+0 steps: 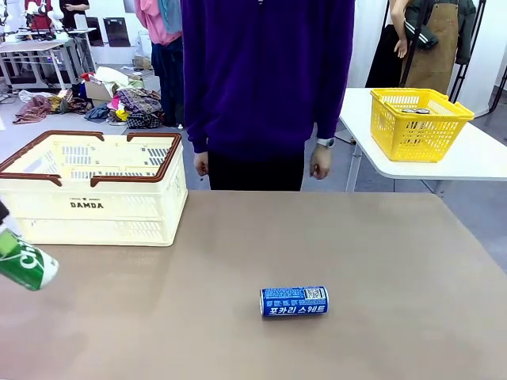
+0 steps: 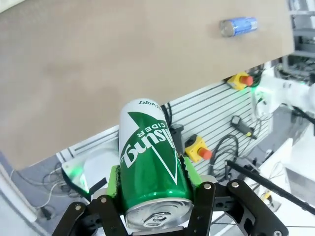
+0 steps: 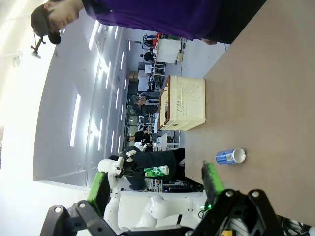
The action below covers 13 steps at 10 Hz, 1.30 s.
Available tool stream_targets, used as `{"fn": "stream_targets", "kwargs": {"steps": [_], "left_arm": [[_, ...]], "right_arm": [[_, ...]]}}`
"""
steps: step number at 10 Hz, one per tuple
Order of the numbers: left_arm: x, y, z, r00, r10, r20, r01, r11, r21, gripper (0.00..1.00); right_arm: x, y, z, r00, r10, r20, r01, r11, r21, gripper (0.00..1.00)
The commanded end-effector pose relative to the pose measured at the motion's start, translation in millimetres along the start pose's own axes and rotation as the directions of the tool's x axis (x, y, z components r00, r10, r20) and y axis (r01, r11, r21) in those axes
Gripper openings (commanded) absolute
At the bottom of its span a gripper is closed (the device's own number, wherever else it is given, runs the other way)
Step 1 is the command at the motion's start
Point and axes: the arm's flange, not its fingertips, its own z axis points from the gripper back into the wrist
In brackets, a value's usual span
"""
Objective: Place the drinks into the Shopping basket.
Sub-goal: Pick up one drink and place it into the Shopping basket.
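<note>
Standing beyond blue can: person, yellow basket.

The left gripper has black linked fingers with silver screw heads at the joints and bright green pads. The right gripper has the same build: black links, silver screws, long green pads. The left arm, seen from the right wrist, has glossy white rounded links. The person wears a dark purple long-sleeved sweater, dark trousers and a light watch on one wrist.
</note>
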Motion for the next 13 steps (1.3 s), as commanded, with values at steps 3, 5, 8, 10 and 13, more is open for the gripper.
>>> {"fn": "stream_targets", "kwargs": {"steps": [3, 5, 8, 10, 13], "left_arm": [[31, 11, 42, 0.999, 0.02, 0.032, -0.02, 1.0, 0.012, 0.0], [94, 28, 126, 0.994, 0.075, 0.075, -0.08, 0.995, 0.061, 0.0], [189, 56, 201, 0.985, 0.156, 0.068, -0.163, 0.979, 0.119, 0.0], [244, 91, 189, 0.979, 0.198, 0.059, -0.205, 0.964, 0.171, 0.0], [300, 136, 162, 0.996, 0.077, -0.052, -0.065, 0.979, 0.194, 0.0]], "right_arm": [[2, 5, 1, 1.0, -0.003, 0.01, 0.003, 1.0, 0.019, 1.0], [2, 5, 1, 1.0, -0.003, 0.01, 0.003, 1.0, 0.019, 1.0], [2, 5, 1, 1.0, -0.003, 0.01, 0.003, 1.0, 0.019, 1.0], [2, 5, 1, 1.0, -0.003, 0.01, 0.003, 1.0, 0.019, 1.0], [2, 5, 1, 1.0, -0.003, 0.01, 0.003, 1.0, 0.019, 1.0]]}}
